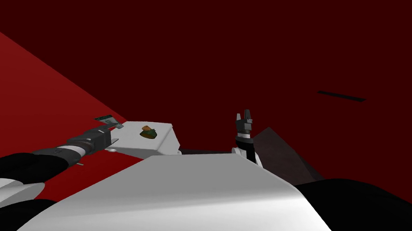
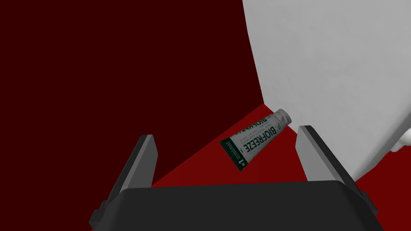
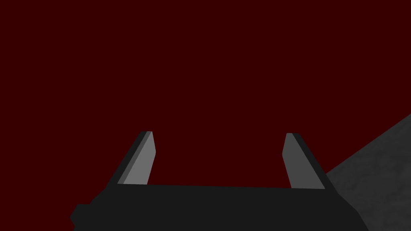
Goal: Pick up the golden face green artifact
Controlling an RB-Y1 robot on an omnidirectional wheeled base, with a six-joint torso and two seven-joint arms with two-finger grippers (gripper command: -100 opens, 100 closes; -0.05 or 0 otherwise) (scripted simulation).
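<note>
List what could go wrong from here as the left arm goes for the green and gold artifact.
1. The left gripper stands open and aimed at a tube, not the artifact; closing here would likely grab the wrong thing.
2. The artifact sits on the white table, off to the gripper's side; swinging across may knock a finger on the table's edge or nudge the tube.

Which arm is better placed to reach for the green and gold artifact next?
Left. The left gripper, open, is right beside the white surface that bears the artifact; the right gripper, open, points upward, well apart from it.
</note>
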